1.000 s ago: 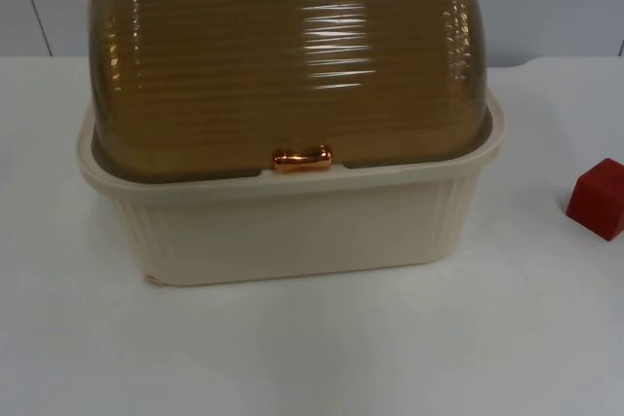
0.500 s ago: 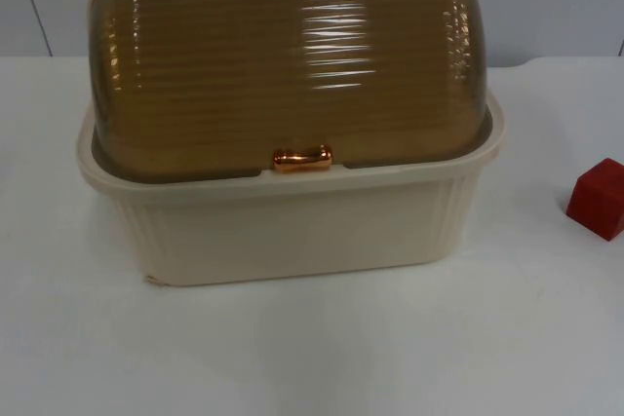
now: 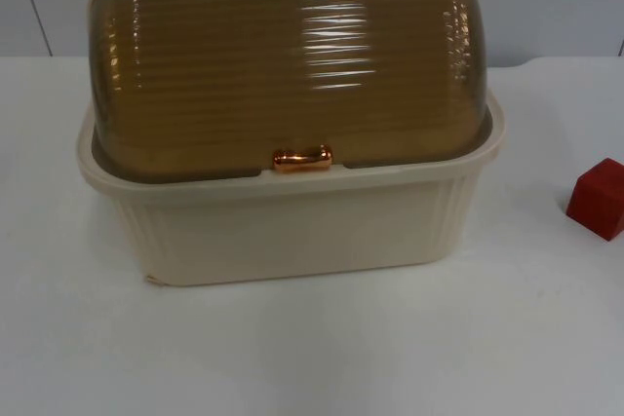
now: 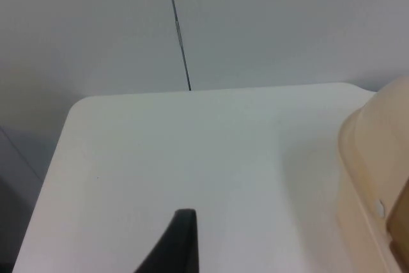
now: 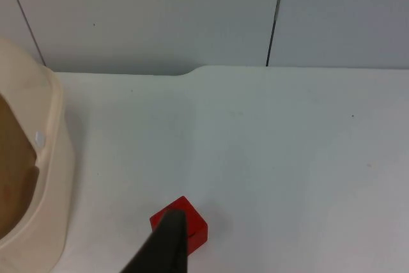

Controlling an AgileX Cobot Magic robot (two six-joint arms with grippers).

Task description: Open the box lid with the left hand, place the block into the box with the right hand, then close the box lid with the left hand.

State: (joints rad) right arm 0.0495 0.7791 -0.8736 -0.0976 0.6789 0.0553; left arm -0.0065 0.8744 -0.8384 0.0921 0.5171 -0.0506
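The left end effector (image 4: 182, 247) is seen in its wrist view over bare table (image 4: 166, 158) beside the box's left wall, apart from it; one black fingertip is shown, so how far it is open cannot be told, and nothing is seen in its grasp.

The box (image 3: 292, 226) stands mid-table, cream and ribbed. Its amber domed lid (image 3: 292, 65) is down, with the copper handle (image 3: 301, 158) at the front rim. The opening step is judged not yet done.

The handle is small and glossy. A slip could be expected if it is caught off-centre or only by the fingertip edges. The box looks light, so an upward pull may lift or drag it across the table instead of swinging the lid back. An approach from the side may knock the wall and shift the box towards the block.

The block (image 3: 598, 199), red, lies on the table well to the right of the box, at the edge of the top view.

The right end effector (image 5: 167, 247) hangs high above the table, far from the block, a fingertip hiding part of it in the wrist view; its opening cannot be told, and the block is not seen to be held. A grasp on the block's corners could twist it out. If the lid is not fully back, the block could strike the dome's edge.
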